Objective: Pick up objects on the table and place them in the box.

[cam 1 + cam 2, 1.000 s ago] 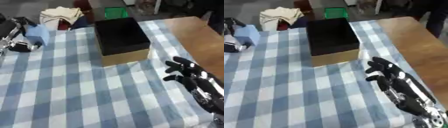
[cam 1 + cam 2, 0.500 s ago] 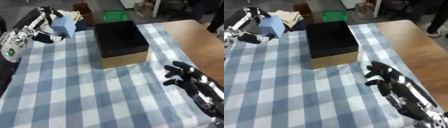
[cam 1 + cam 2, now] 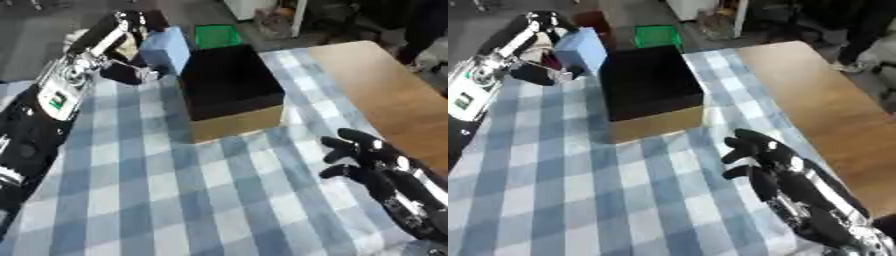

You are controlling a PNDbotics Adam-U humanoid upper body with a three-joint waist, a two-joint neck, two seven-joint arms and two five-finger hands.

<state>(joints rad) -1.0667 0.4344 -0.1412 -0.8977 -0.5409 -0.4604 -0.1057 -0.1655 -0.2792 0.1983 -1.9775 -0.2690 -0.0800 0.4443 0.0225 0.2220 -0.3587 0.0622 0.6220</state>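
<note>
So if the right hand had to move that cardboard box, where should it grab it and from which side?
Probably the near right corner of the box, coming in from the right hand's own side. The open top gives a rim for fingers to hook over, and the left hand with the blue block crowds the far left corner.

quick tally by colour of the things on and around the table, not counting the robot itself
Light blue: 1, the blue block held up in the left hand, beside the box.
Black inside with tan sides: 1, the open box on the checked tablecloth.
Green: 1, a green container beyond the table's far edge.
Total: at least 5, counting the reddish-brown bin and the cream cloth beyond the far edge.
</note>
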